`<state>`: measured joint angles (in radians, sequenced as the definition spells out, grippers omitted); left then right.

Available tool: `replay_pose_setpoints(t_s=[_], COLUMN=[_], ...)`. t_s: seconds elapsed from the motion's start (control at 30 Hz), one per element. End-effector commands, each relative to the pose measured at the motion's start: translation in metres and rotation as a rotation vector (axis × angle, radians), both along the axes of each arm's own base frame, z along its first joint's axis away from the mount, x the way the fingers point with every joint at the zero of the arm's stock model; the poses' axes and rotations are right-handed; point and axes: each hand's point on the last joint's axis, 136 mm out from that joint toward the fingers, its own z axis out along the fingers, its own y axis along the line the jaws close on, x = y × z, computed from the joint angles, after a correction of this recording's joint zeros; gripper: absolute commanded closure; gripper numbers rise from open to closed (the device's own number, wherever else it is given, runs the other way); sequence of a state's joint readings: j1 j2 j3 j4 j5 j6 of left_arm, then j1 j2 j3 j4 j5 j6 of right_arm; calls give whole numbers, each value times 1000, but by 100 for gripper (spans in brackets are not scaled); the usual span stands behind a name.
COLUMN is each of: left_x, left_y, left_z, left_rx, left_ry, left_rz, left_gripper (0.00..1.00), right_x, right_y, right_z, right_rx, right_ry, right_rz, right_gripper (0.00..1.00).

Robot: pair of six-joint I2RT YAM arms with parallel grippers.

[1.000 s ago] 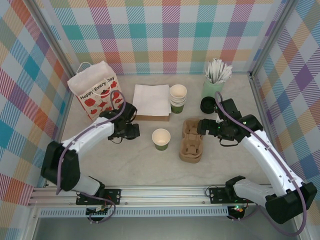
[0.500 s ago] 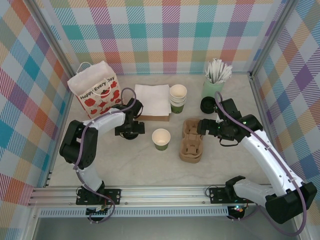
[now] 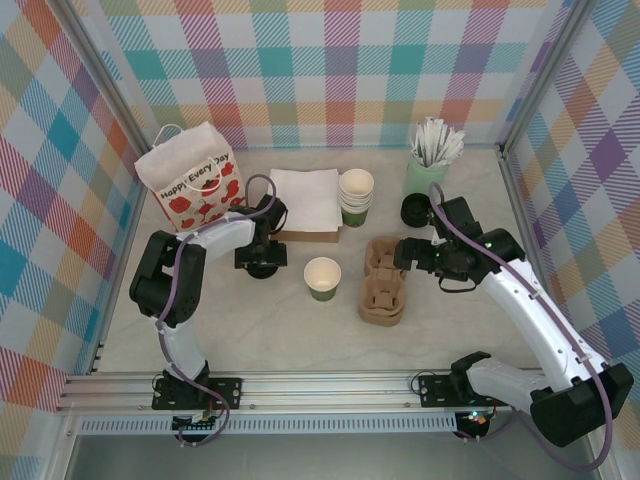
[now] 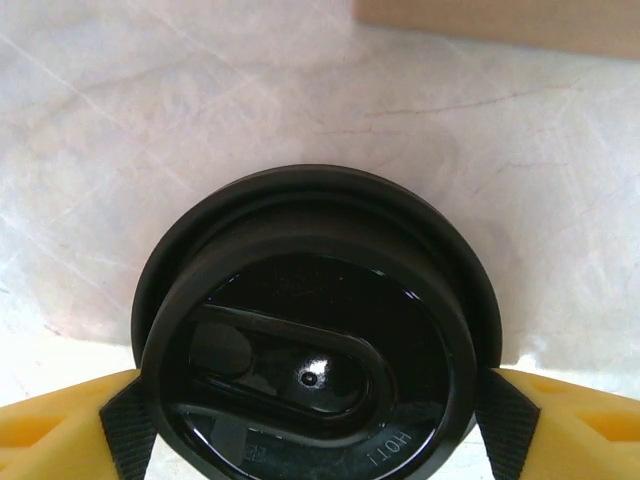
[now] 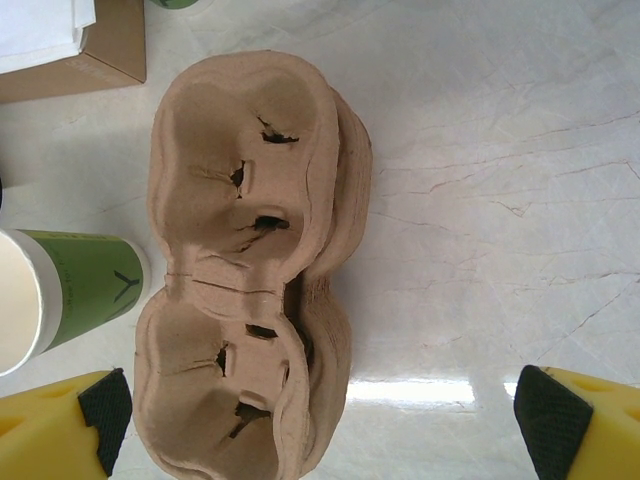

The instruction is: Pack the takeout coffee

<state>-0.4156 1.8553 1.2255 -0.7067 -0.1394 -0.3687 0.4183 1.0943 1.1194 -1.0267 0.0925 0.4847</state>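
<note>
Left arm, right arm: white link shells, black joint housings.
Bases: black, blocky.
Cable: purple-grey, one per arm, running outside the shells in loose loops.
Left gripper: body black in the top view. Fingers are bright yellow with flat faces.
Right gripper: same yellow fingers. Pads are black, wedge-shaped, and set on the inner faces.
</note>
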Motion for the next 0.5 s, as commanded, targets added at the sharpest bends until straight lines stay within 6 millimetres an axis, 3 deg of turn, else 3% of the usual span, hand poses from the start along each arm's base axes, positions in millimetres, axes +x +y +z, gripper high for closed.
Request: replay_pose_setpoints(t_s=[0.0, 0.47], left_x=[6, 4], left_y=[3, 1], left_z=[-4, -5], left_rx=[1, -12], left_ry=[8, 20], left_rz=[4, -18], left_gripper=[17, 25], right_x=[-2, -2], right_y=[1, 2], right_z=[-2, -5], right_rx=[3, 5], right_ry=[16, 26], right_rz=[14, 13], right_gripper=[0, 0])
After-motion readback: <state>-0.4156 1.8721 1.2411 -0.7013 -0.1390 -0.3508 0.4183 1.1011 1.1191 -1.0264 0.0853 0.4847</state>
